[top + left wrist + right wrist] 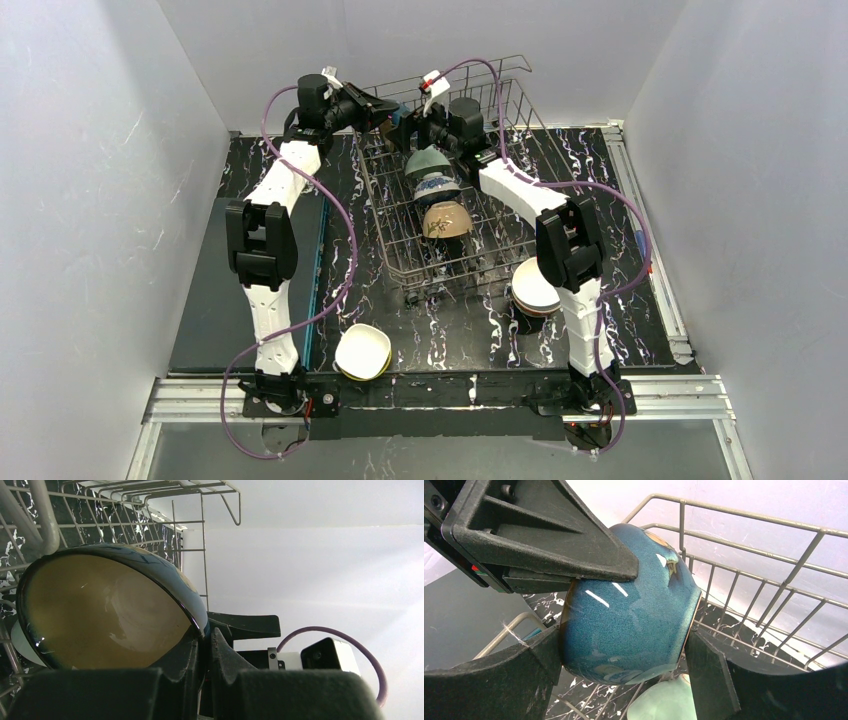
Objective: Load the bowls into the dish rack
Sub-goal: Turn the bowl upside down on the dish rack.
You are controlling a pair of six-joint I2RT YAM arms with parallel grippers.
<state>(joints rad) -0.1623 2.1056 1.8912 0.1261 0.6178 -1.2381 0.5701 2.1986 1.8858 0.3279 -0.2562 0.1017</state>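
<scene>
Blue bowl point(629, 620): glazed ceramic, glossy teal-blue outside, tan inside. It sits within the far-left part of the dish rack point(749, 516), just above a mint bowl point(664, 700). Cannot tell whether the two touch.

Left claw point(204, 645): clamped on the bowl's rim, one finger inside the wall and one outside.

Right claw point(623, 655): fingers spread wide, one at the rim side of the bowl and one at the foot ring. The pads look to be at the glaze or just off it. Cannot tell whether they press.

Handling, my judgement:
- Rigid, with some weight for its size.
- Slick under rubber pads; the highlights show a hard gloss.
- Will chip or crack if knocked on the wires or on the bowl below.
- The rim pinch is the surest hold.
- A hold across rim and foot bears on curved glaze and could slide, so it wants squaring up.

Orientation:
- The bowl is tipped on its side.
- Its mouth faces the rack's left side, toward the left wrist camera, and its foot faces the rack's right.
- It is round, so it has no true long axis. The rim-to-foot axis lies roughly level, across the rack.
- This pose suits standing it on edge between the tines.
</scene>
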